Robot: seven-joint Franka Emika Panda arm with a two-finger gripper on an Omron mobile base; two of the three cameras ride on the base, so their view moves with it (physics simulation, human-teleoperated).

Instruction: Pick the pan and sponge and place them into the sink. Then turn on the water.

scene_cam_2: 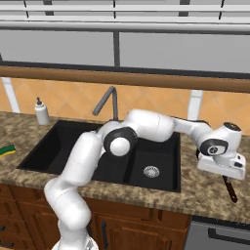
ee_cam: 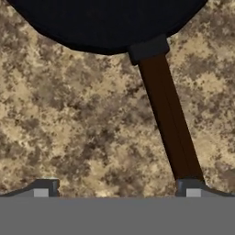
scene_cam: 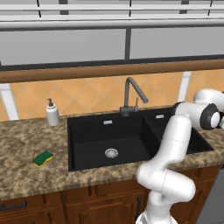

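Note:
The black pan [ee_cam: 108,23] lies on the speckled counter right of the sink [scene_cam_2: 49,146], its bowl at the top of the hand view. Its long dark handle [ee_cam: 167,119] runs down to my right fingertip [ee_cam: 190,187], off to one side of the gap. My gripper [ee_cam: 118,188] hangs open just above the counter, nothing between its fingers. From the right base view the hand covers the pan, and just the handle's end [scene_cam_2: 229,189] pokes out. The yellow-green sponge [scene_cam: 43,159] rests on the counter left of the sink [scene_cam: 87,144]. No water shows at the faucet [scene_cam: 130,94].
A white soap dispenser [scene_cam: 52,113] stands at the back left by the tiled wall. The gooseneck faucet [scene_cam_2: 107,103] rises behind the divider of the two basins. My arm stretches across the right basin. The counter's front edge is close to the pan handle.

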